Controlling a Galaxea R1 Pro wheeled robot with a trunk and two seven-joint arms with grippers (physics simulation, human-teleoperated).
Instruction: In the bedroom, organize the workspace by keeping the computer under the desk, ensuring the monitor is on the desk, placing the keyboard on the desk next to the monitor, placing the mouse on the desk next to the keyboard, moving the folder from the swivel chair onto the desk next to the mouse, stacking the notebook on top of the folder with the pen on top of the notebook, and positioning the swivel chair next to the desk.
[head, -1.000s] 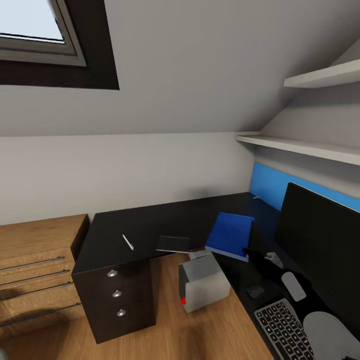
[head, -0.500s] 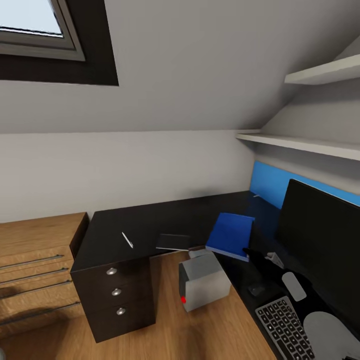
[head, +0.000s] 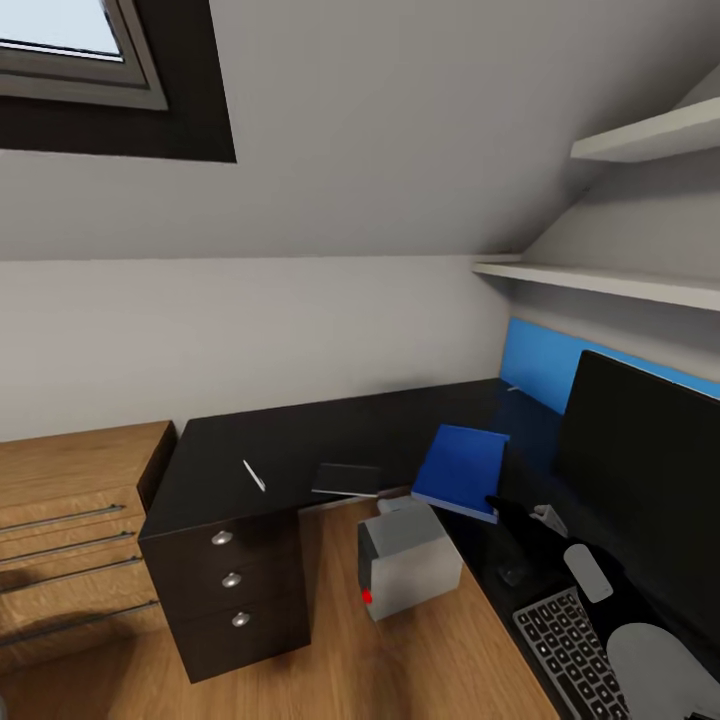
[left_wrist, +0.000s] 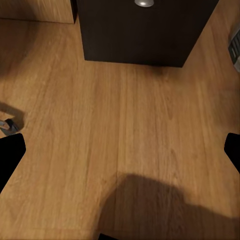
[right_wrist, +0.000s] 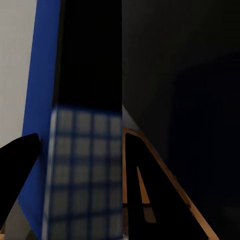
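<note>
Folder step: my right gripper (head: 497, 503) pinching blue folder (head: 460, 468), tilted over desk (head: 290, 445). Next: lay flat beside mouse (head: 511, 573). Left gripper (left_wrist: 120, 150) spread, idle above floor.

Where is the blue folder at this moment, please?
In the head view, the blue folder is at the desk's inner corner, tilted, held at its near edge by the right pincer, between the notebook and the monitor.

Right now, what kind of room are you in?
Probably a home office corner in an attic bedroom: a black L-shaped desk with a monitor and keyboard stands under a sloping ceiling with a skylight, and a wooden drawer chest stands beside it.
</note>
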